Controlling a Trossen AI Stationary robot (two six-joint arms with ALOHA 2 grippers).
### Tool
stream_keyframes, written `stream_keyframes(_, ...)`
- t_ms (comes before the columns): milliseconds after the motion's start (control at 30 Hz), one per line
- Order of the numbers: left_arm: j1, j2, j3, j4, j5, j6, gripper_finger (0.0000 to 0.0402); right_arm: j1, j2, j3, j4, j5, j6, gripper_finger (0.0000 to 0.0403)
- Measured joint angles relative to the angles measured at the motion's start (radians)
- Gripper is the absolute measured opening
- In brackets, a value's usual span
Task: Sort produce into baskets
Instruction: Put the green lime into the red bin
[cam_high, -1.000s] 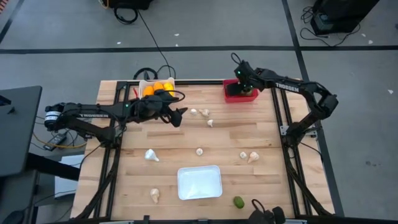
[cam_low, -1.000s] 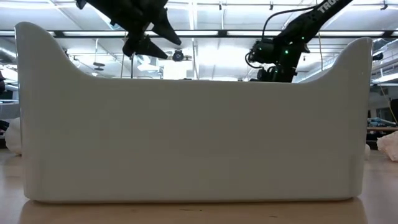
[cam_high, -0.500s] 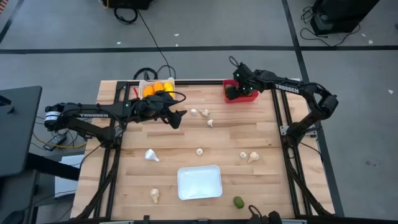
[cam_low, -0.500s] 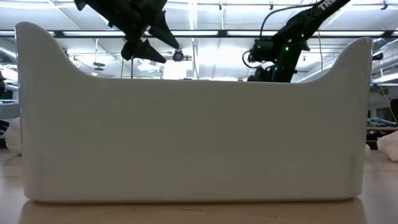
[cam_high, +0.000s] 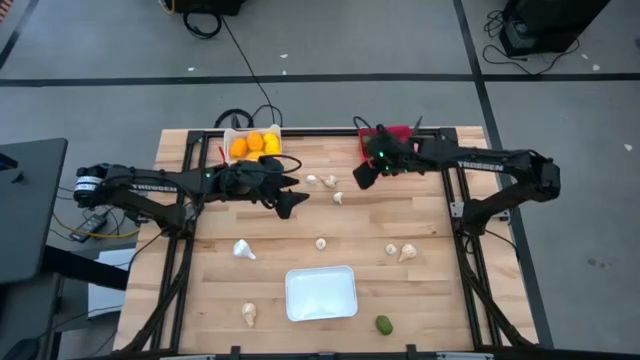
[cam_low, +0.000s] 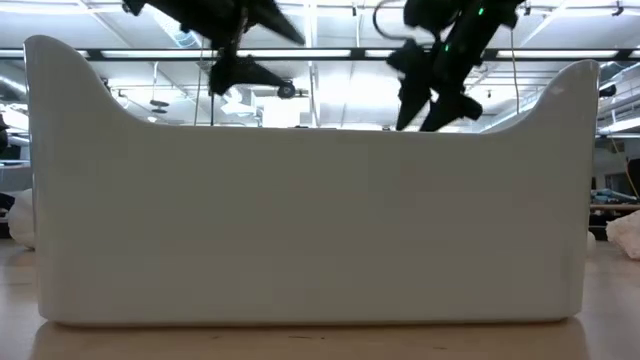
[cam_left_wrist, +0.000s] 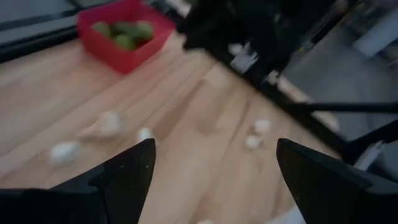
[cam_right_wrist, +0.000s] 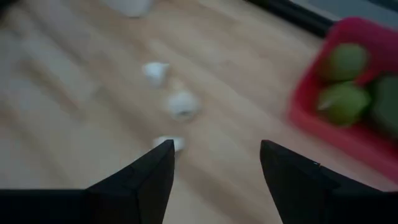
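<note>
My left gripper (cam_high: 290, 203) is open and empty above the table, just left of three garlic bulbs (cam_high: 326, 184). My right gripper (cam_high: 362, 177) is open and empty, between the red bin (cam_high: 398, 132) and those bulbs. The red bin holds green fruits (cam_left_wrist: 124, 34). A deep white bin (cam_high: 250, 143) at the far edge holds orange fruits. The shallow white tray (cam_high: 320, 293) stands near the front edge. More garlic bulbs lie on the table (cam_high: 320, 243) (cam_high: 400, 252) (cam_high: 243, 249) (cam_high: 249, 314). A green fruit (cam_high: 384, 324) lies right of the tray.
The tray's white wall (cam_low: 300, 220) fills the low view and hides the table behind it. Black frame rails (cam_high: 448, 190) run along the table's left and right sides. Bare wood lies between the bulbs in the middle of the table.
My right gripper has left the red bin and gone toward the table's left and near edge, toward the three garlic bulbs. My left gripper has gone a little toward the near edge.
</note>
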Motion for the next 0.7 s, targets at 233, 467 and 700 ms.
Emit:
stream_keyframes(233, -0.121, 0.135, 0.0, 0.263, 0.065, 0.002, 0.034, 0.217, -0.098, 0.0, -0.01, 0.0, 0.214, 0.0246)
stream_keyframes(467, -0.273, 0.282, 0.0, 0.396, 0.09, -0.001, 0.034, 0.472, -0.126, 0.0, -0.063, 0.001, 0.431, 0.0246)
stream_keyframes(700, -0.366, 0.398, 0.031, 0.457, 0.044, -0.015, 0.0339, 0.72, -0.105, 0.0, -0.159, -0.005, 0.575, 0.0246)
